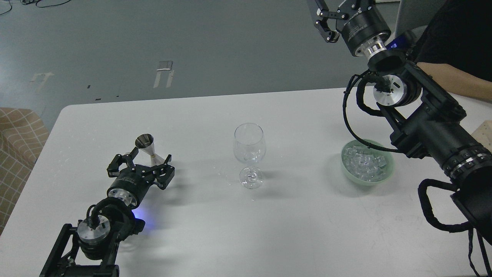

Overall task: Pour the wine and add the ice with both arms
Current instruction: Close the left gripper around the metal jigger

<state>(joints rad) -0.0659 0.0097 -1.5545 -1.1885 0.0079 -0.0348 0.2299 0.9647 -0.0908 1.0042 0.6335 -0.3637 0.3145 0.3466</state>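
A clear stemmed wine glass (249,154) stands upright at the table's middle. A steel jigger (148,148) stands upright to its left. My left gripper (150,158) is open, its fingers on either side of the jigger's lower half; I cannot tell whether they touch it. The ice (365,163) is a glistening heap of clear cubes in a pale green bowl (389,172) at the right. My right gripper (324,19) is raised high at the top edge, beyond the table, partly cut off; one finger shows.
The white table (288,231) ends at a rounded far-left corner. A person's forearm (453,79) rests at the far right behind my right arm. A checked cushion (17,142) sits off the table's left edge.
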